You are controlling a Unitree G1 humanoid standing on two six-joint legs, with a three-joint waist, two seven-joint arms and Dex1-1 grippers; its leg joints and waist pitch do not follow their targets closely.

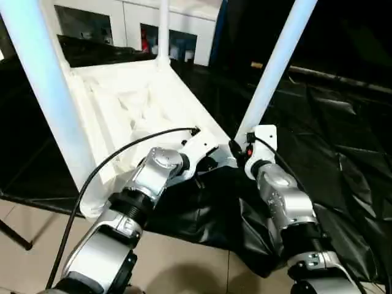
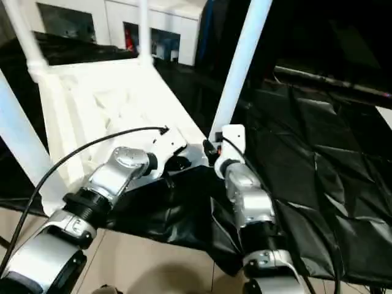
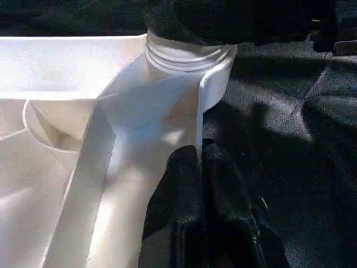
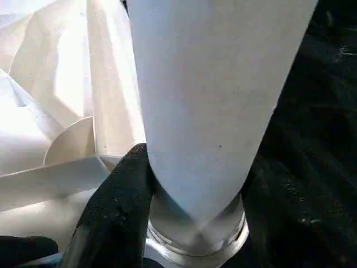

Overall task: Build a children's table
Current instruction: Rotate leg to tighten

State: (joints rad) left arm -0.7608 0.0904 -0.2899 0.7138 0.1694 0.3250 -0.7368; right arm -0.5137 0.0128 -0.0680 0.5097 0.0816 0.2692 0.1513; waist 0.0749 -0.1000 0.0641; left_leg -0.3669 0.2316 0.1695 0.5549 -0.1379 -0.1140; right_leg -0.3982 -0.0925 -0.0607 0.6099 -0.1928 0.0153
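Observation:
The white tabletop (image 1: 141,104) lies upside down on black cloth, its ribbed underside facing up. Legs stand in its corner sockets: a near left leg (image 1: 46,79), a far leg (image 1: 163,30), another far leg (image 2: 21,33) and the near right leg (image 1: 278,61). My left gripper (image 1: 210,162) is shut on the tabletop's rim wall (image 3: 199,128) just beside the near right socket. My right gripper (image 1: 242,146) holds the near right leg (image 4: 206,100) at its base, where the threaded end (image 4: 195,240) meets the socket. One black finger (image 4: 120,206) presses the leg; the other shows on its right side.
Black cloth (image 1: 331,122) covers the work surface to the right and front, hanging over the near edge above the tiled floor (image 1: 184,263). A white glass-door cabinet (image 1: 122,18) stands behind. A black cable (image 1: 110,159) arcs over my left forearm.

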